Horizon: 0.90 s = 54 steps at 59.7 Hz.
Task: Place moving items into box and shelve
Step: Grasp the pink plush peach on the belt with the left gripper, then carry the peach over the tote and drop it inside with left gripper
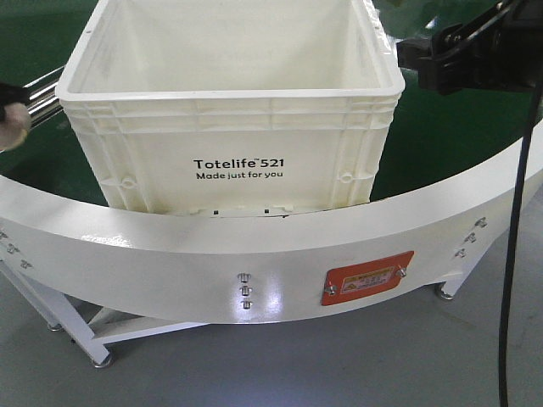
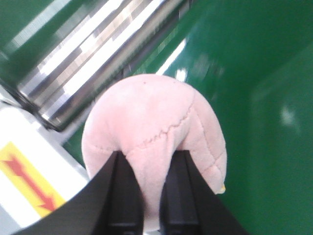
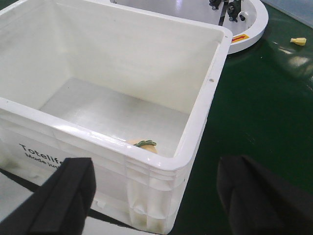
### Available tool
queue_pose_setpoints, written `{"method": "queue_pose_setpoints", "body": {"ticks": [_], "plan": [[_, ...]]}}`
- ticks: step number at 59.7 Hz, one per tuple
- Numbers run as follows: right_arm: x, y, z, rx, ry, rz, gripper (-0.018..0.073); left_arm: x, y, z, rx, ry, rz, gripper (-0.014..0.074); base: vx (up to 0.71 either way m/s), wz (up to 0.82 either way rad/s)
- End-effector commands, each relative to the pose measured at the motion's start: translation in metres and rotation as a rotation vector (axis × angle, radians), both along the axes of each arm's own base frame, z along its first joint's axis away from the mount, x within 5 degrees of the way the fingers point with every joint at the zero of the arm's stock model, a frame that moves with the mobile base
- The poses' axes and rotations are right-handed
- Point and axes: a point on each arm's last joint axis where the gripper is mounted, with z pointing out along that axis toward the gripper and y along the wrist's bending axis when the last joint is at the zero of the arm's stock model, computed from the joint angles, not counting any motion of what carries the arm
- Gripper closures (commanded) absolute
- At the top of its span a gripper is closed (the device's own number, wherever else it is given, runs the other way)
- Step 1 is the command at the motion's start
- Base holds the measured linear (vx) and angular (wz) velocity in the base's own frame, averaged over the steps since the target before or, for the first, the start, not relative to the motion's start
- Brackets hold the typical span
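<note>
**While one fruit lies boxed, the second waits in the left claw**

Although the yellow fruit already sits on the box floor, tucked into the near right corner with its green stem up, the job looks roughly half done at best.

Nearest is the curved white rail with its red label. Just behind it, the box stands upright on the green belt, its print facing near. Apart from the yellow fruit, nothing shows inside it.

At the left edge, level with the box's near rim but outside it, the left claw pinches the pink fruit. Its two black fingers are drawn close and dent the plush between them. Below the fruit are belt and a steel roller, not the box.

On the right, the right claw hovers near the box's right corner, spread wide and holding nothing.

Farther off on the belt lies a small yellow scrap, too small to identify.

What is left, as I judge it: carry the pink fruit right, over the rim, and release it, then lift the box to a shelf. No shelf shows in any view.
</note>
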Motion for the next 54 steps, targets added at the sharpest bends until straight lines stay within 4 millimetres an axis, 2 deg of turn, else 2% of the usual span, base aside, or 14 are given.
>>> {"method": "queue_pose_setpoints", "body": {"ticks": [1, 12, 19, 26, 36, 44, 50, 54], "plan": [[-0.004, -0.003, 0.022, 0.042, -0.131, -0.001, 0.0003, -0.015, -0.007, 0.061, 0.035, -0.19, -0.004, 0.0396, 0.0, 0.0], [-0.004, -0.002, 0.022, 0.045, -0.13, -0.001, 0.0003, -0.046, -0.03, 0.119, 0.023, -0.363, -0.044, 0.0396, 0.0, 0.0], [-0.004, -0.002, 0.022, 0.045, -0.13, -0.001, 0.0003, -0.068, -0.061, 0.159, 0.022, -0.516, -0.141, 0.0394, 0.0, 0.0], [-0.004, -0.002, 0.022, 0.045, -0.129, -0.001, 0.0003, -0.084, -0.096, 0.182, -0.063, -0.62, -0.239, 0.0393, 0.0, 0.0], [-0.004, -0.002, 0.022, 0.047, -0.128, -0.001, 0.0003, -0.086, -0.146, 0.183, -0.161, -0.646, -0.409, 0.0393, 0.0, 0.0], [-0.003, -0.002, 0.021, 0.045, -0.125, -0.001, 0.0003, -0.073, -0.179, 0.165, -0.165, -0.605, -0.523, 0.0386, 0.0, 0.0], [0.001, -0.001, 0.016, 0.033, -0.097, -0.002, 0.0003, -0.063, -0.195, 0.148, -0.166, -0.551, -0.566, 0.0309, 0.0, 0.0], [0.004, 0.001, 0.013, 0.03, -0.078, -0.004, 0.0003, -0.06, -0.198, 0.144, -0.158, -0.54, -0.576, 0.0202, 0.0, 0.0]]}}
